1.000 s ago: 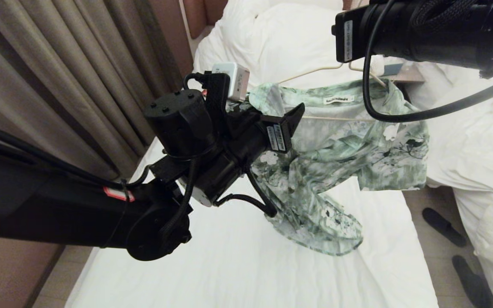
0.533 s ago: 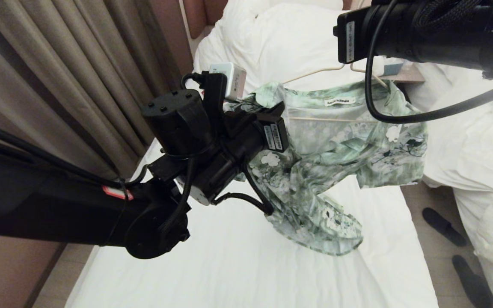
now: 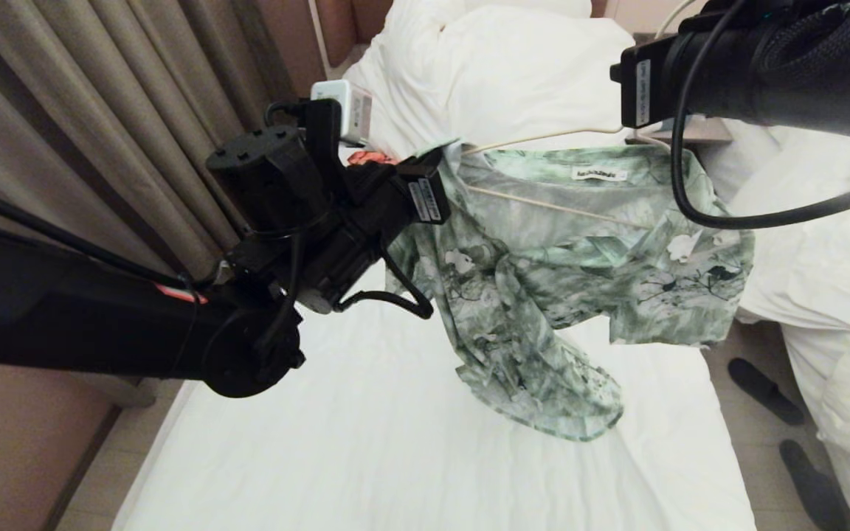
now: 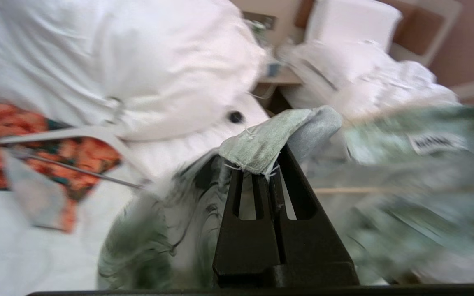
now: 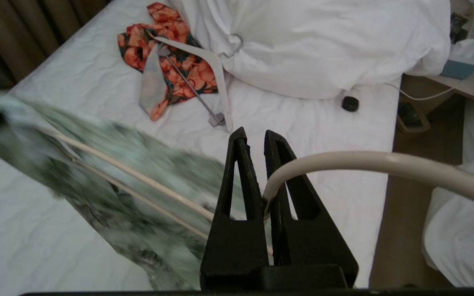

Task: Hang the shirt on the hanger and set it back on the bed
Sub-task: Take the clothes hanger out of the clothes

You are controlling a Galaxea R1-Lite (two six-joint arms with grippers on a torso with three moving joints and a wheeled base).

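Above the bed, at twelve o'clock, the left gripper pinches the shirt, the right gripper clamps the hanger — next, probably stretching that shoulder over the wire's end.

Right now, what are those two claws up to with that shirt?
Left gripper shut on shirt edge. Right gripper shut on hanger. Shirt half on, hem trailing on bed. Nothing in the way.
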